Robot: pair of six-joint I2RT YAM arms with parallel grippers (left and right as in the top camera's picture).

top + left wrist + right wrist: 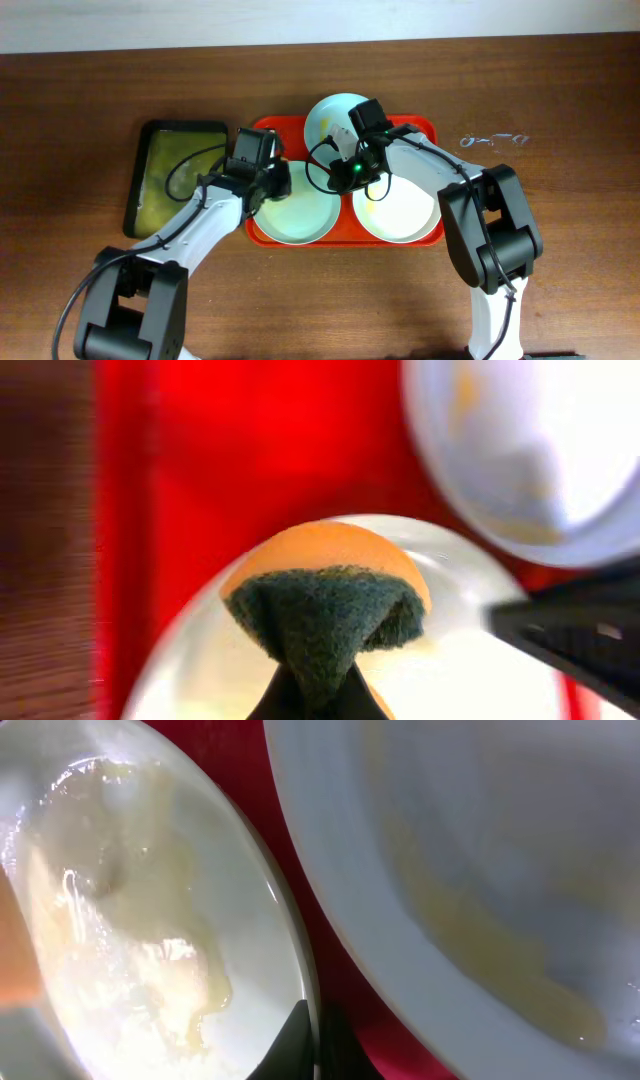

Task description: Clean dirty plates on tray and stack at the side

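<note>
The red tray [428, 127] holds three plates. My left gripper [275, 184] is shut on an orange sponge with a dark green scouring side [325, 600], held over the front-left pale blue-green plate [300, 215]. That plate is wet and foamy in the right wrist view [150, 920]. My right gripper [345, 172] is shut on this plate's rim, one finger on each side [312, 1045]. The white plate [400, 210] at front right has yellowish smears [480, 840]. The second pale blue-green plate [328, 112] lies at the back, partly under the right wrist.
A dark green-black tray [175, 175] with a wet yellowish film lies left of the red tray. A small clear object [490, 140] lies on the brown table right of the red tray. Both arms reach over the red tray.
</note>
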